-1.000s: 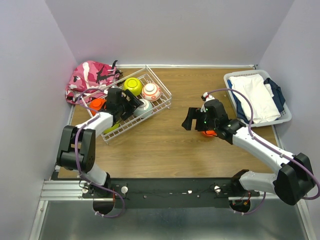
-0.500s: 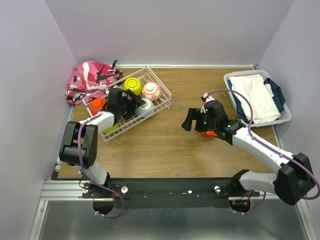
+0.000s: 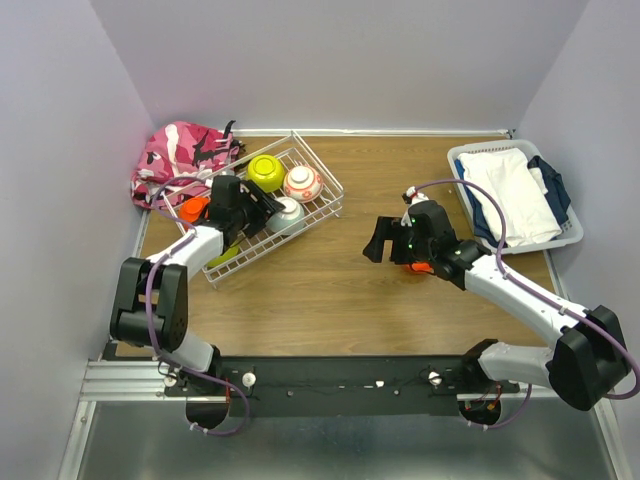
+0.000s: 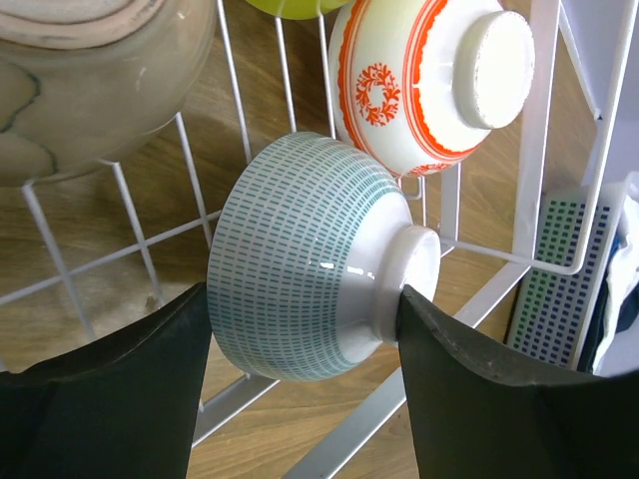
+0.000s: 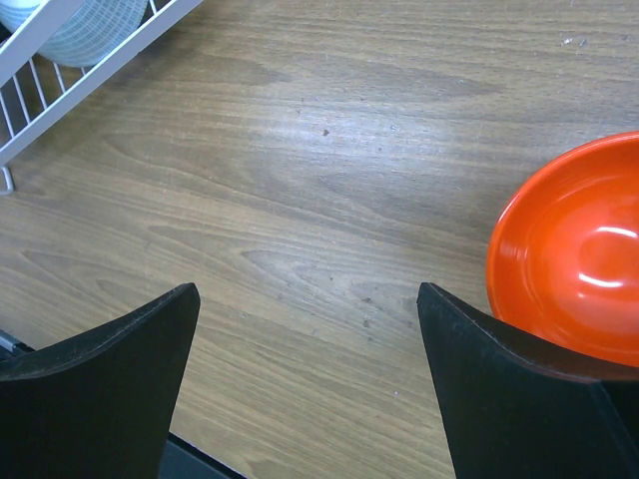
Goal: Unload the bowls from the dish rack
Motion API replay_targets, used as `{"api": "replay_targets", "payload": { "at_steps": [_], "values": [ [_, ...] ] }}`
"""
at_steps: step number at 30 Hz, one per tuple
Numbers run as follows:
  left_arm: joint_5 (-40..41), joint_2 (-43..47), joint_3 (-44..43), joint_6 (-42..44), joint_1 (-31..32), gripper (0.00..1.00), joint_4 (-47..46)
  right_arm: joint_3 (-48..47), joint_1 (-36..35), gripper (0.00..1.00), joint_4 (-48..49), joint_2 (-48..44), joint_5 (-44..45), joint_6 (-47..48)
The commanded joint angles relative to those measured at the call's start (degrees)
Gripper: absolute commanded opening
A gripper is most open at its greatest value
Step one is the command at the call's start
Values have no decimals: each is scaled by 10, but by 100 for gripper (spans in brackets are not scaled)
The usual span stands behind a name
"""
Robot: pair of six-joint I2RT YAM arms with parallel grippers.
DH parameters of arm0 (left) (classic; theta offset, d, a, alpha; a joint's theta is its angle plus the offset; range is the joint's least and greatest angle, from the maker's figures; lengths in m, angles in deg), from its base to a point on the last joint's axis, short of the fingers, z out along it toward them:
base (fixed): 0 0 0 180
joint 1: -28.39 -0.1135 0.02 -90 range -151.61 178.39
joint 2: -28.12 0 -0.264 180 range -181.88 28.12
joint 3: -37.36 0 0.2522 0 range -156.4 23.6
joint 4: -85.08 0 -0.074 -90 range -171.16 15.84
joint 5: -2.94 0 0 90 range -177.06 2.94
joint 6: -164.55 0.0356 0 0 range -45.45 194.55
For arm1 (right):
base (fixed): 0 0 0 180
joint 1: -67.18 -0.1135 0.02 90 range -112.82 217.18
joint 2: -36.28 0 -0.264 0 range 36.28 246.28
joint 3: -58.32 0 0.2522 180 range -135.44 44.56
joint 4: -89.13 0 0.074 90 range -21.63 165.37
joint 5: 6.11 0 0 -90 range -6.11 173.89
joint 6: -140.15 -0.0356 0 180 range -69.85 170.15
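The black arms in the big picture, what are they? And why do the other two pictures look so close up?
They are two robot arms bolted to a wooden table. The big picture comes from a camera above and behind them. The other two come from little cameras on the wrists, so the black shapes at the bottom are each arm's own fingers.

The left tool reaches into the white dish rack, with one finger on each side of a pale teal bowl. It is squeezing the bowl. A white bowl with red pattern sits next to it.

The right tool is open and holds nothing, beside an orange bowl on the wood. A basket of clothes and a pink bag lie at the edges.
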Motion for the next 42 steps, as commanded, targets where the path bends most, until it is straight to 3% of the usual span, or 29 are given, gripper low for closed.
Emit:
{"api": "replay_targets", "payload": {
  "at_steps": [1, 5, 28, 42],
  "values": [
    [24, 40, 1, 27, 3, 56, 29, 5, -2, 98, 13, -11, -9, -8],
    [31, 55, -12, 48, 4, 49, 50, 3, -2, 98, 13, -12, -11, -11],
    [116, 131, -124, 313, 58, 48, 166, -40, -2, 98, -35, -22, 11, 15],
    [259, 185, -133, 558, 200, 48, 157, -131, -2, 100, -118, -1, 56, 27]
  ]
}}
